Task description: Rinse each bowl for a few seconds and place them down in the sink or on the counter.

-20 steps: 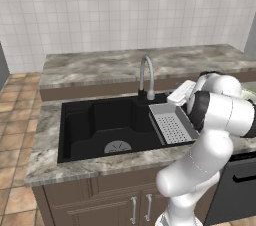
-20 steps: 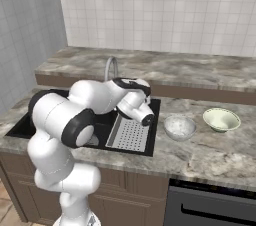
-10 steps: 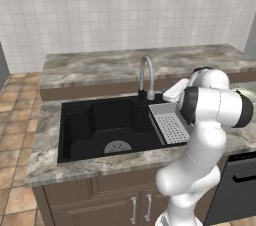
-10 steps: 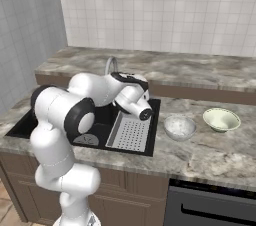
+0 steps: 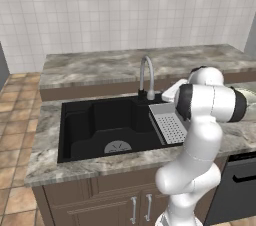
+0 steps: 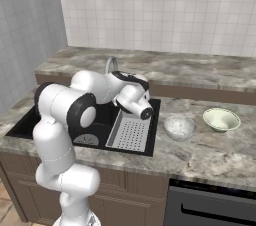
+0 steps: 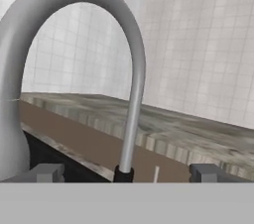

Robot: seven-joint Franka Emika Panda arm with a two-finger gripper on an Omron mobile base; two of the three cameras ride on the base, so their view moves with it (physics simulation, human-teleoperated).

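Note:
Two bowls stand on the counter (image 6: 210, 152) right of the sink: a whitish-grey bowl (image 6: 179, 126) near the basin's edge and a cream bowl with a green inside (image 6: 221, 119) farther right. The black sink (image 5: 85, 130) has a round grey drain (image 5: 118, 146) and a curved steel faucet (image 5: 146, 77). My gripper (image 7: 128, 173) is open and empty, its fingertips (image 7: 47, 172) wide apart, facing the faucet (image 7: 133, 69) from close by. It is well away from both bowls.
A grey perforated tray (image 6: 131, 132) lies in the right part of the basin, below my forearm. A raised stone ledge (image 5: 100, 67) and a tiled wall run behind the sink. A dark appliance front (image 6: 210, 210) sits under the counter at right.
The arm has swung upright and turned the hand left toward the faucet. The gripper has stayed open. Neither bowl has moved.

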